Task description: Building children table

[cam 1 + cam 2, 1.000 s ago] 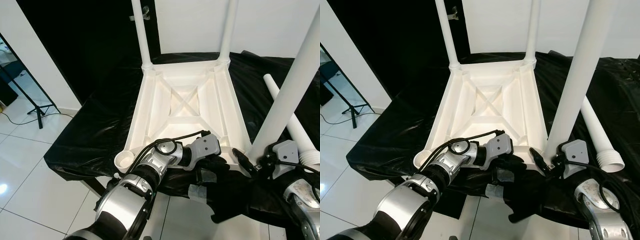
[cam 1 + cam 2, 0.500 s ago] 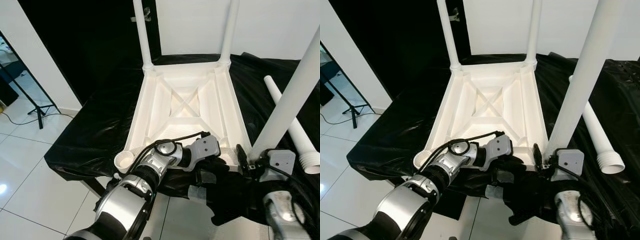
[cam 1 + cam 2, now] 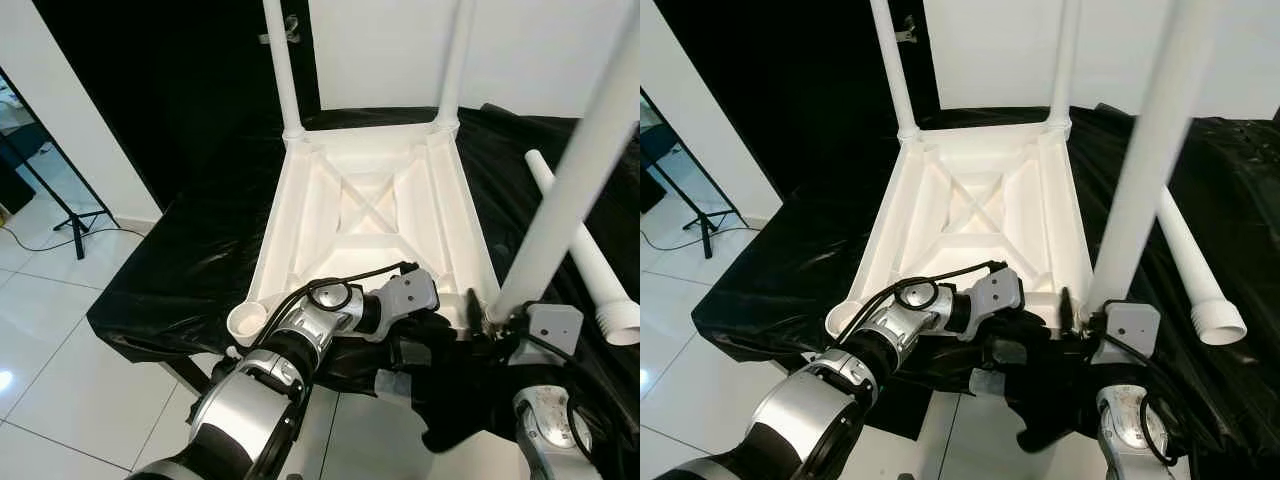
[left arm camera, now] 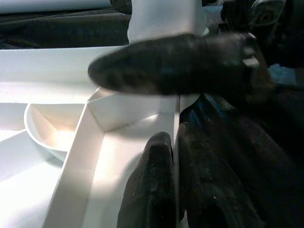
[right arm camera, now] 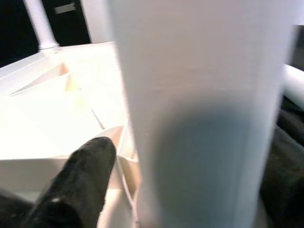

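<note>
Right pincer (image 3: 478,318) closer under leg (image 3: 565,190)

We see the upturned tabletop (image 3: 372,215) in plain white, its ribbed underside crossed by an X of white ribs, and the two legs (image 3: 281,70) standing at its 12 o'clock corners, the leg (image 3: 570,185) at 4 o'clock and the loose leg (image 3: 585,245) lying at 3 o'clock are all the same unmarked white. The worktop (image 3: 190,270) under it is covered in glossy black sheeting with pale gleams, while the floor (image 3: 60,330) at 8 o'clock is white tile with thin grey joints. Our arms are silver with black cables, the left tool (image 3: 425,335) and right tool (image 3: 482,318) have black fingers, and each wrist housing is light grey.
</note>
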Robot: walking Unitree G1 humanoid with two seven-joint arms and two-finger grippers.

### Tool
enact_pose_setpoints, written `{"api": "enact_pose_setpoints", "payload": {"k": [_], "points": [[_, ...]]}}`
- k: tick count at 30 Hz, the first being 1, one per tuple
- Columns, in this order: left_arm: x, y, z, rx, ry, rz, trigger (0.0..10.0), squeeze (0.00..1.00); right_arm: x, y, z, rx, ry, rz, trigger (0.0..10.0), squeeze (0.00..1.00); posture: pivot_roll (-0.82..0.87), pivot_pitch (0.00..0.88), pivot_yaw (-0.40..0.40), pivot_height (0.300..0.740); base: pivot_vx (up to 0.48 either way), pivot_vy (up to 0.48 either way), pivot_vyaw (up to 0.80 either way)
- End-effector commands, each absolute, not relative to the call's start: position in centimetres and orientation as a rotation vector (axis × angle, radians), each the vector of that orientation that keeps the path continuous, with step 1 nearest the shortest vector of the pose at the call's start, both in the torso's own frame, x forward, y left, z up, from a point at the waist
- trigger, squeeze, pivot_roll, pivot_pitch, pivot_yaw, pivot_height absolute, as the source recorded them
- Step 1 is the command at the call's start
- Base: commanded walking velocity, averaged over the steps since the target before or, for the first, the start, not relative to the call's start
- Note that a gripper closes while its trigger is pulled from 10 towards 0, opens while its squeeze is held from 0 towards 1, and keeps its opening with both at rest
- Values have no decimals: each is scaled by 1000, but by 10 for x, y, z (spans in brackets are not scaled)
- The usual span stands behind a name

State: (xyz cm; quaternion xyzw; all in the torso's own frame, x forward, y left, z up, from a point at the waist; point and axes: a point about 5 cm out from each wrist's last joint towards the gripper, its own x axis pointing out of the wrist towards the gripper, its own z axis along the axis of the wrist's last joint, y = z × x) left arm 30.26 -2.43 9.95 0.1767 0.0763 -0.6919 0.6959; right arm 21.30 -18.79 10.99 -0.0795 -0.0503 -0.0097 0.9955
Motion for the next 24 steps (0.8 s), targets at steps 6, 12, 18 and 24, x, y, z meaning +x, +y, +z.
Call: {"api": "enact_pose_setpoints", "payload": {"k": [6, 12, 18, 24], "points": [[296, -11, 62, 386, 339, -1369, 10000, 0, 221, -194, 117, -217, -108, 106, 10000, 0, 5, 0, 97, 740, 0, 0, 0], [296, -11, 62, 384, 341, -1371, 10000, 0, 219, -202, 125, -228, -74, 268, 10000, 0, 2, 0, 96, 740, 0, 0, 0], [296, -12, 62, 384, 340, -1372, 10000, 0, 210, -205, 119, -222, 5, 400, 392, 0, -3, 0, 98, 740, 0, 0, 0], [296, -13, 63, 385, 338, -1371, 10000, 0, 204, -203, 117, -200, 42, 499, 0, 0, -7, 0, 102, 740, 0, 0, 0]]}}
